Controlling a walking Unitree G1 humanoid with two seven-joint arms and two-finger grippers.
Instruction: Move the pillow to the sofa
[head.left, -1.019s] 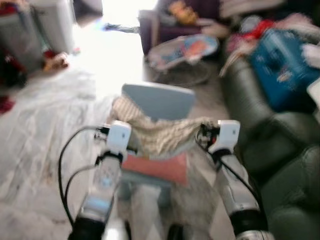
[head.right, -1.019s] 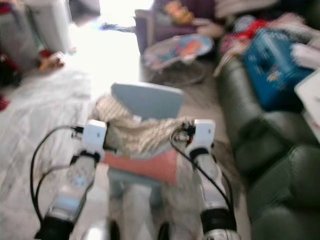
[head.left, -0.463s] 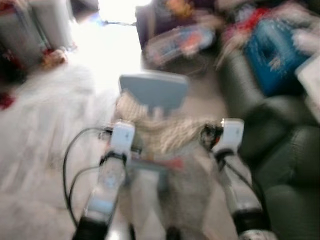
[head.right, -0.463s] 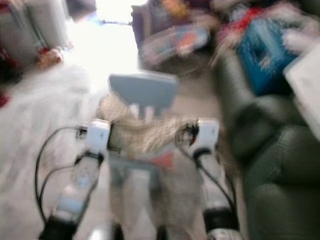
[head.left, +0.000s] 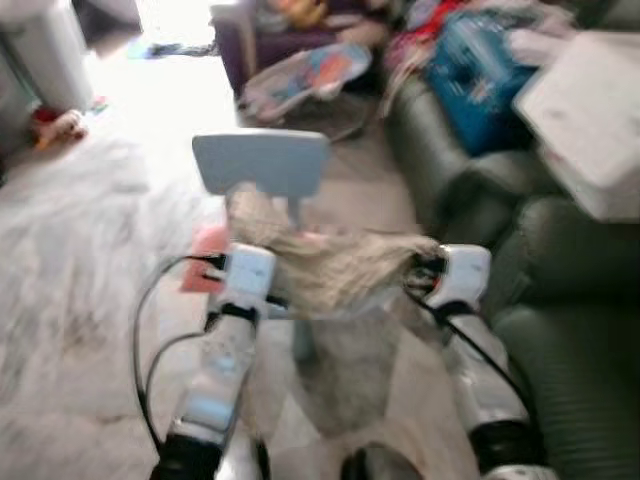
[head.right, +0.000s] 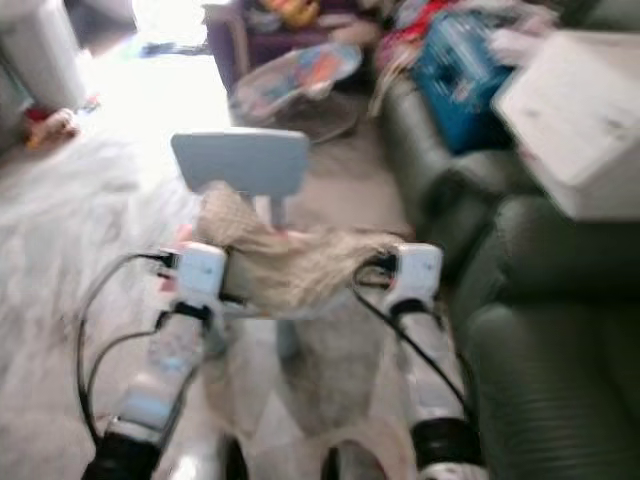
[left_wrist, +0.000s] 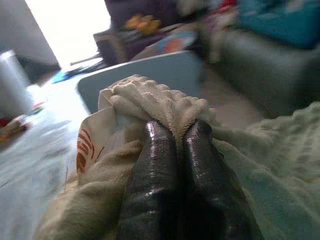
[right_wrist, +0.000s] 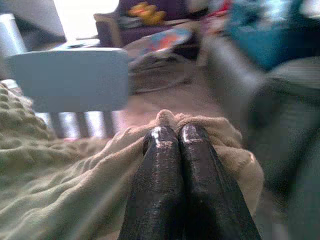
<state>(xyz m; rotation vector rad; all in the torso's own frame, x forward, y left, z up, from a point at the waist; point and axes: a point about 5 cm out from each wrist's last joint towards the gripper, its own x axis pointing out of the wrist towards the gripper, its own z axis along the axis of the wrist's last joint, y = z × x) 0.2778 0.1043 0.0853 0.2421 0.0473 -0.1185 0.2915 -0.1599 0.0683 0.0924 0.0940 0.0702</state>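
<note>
I hold a beige, knobbly-textured pillow (head.left: 330, 265) stretched between both grippers at chest height. My left gripper (left_wrist: 177, 132) is shut on the pillow's left edge, with fabric bunched over its fingertips. At the other end my right gripper (right_wrist: 176, 135) is shut on the pillow's right corner. The dark green sofa (head.left: 560, 300) stands close on my right, its seat cushions just beyond my right arm. The pillow hangs over the floor beside the sofa's front, not touching it.
A light blue chair (head.left: 262, 162) stands right in front of the pillow, with a pink cushion (head.left: 205, 258) on its seat. On the sofa lie a white box (head.left: 590, 110) and a blue bag (head.left: 480, 70). A baby bouncer (head.left: 300, 80) and purple armchair (head.left: 250, 35) stand farther back.
The whole view has swung right and nearer the sofa, so the camera moved. Both grippers keep their hold on the pillow. The pink cushion now shows to the pillow's left.
</note>
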